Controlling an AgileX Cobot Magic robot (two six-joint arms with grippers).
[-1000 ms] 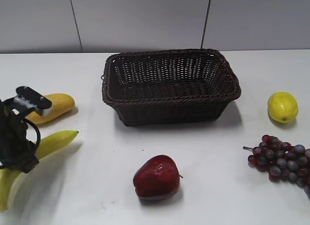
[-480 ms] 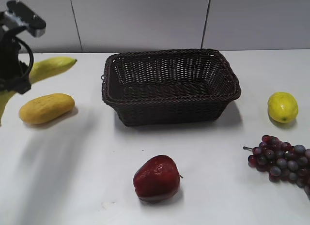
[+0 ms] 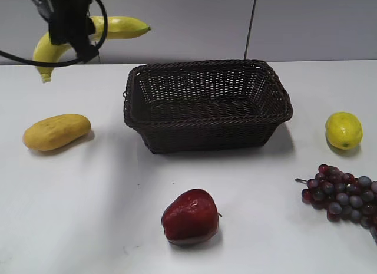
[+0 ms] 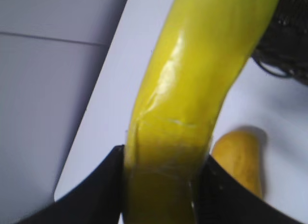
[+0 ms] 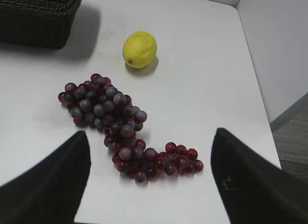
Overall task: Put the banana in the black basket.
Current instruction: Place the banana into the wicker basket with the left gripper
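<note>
My left gripper (image 3: pixel 72 32) is shut on the long yellow banana (image 3: pixel 121 27) and holds it high in the air at the upper left, left of the black basket (image 3: pixel 207 103). The banana lies roughly level, one tip pointing right towards the basket. In the left wrist view the banana (image 4: pixel 192 84) sits clamped between the two black fingers (image 4: pixel 98 190), with the basket's rim (image 4: pixel 288 36) at the upper right. The basket is empty. My right gripper (image 5: pixel 151 178) is open and empty above the table's right side; it does not show in the exterior view.
An oval orange-yellow fruit (image 3: pixel 56 131) lies left of the basket. A red apple (image 3: pixel 190 217) sits in front. A lemon (image 3: pixel 343 130) and a bunch of red grapes (image 3: pixel 341 194) lie at the right. The table's right edge (image 5: pixel 262 108) shows in the right wrist view.
My left gripper has lifted the banana from the table at the front left, up and to the right, to well above the table near the basket's left side.
</note>
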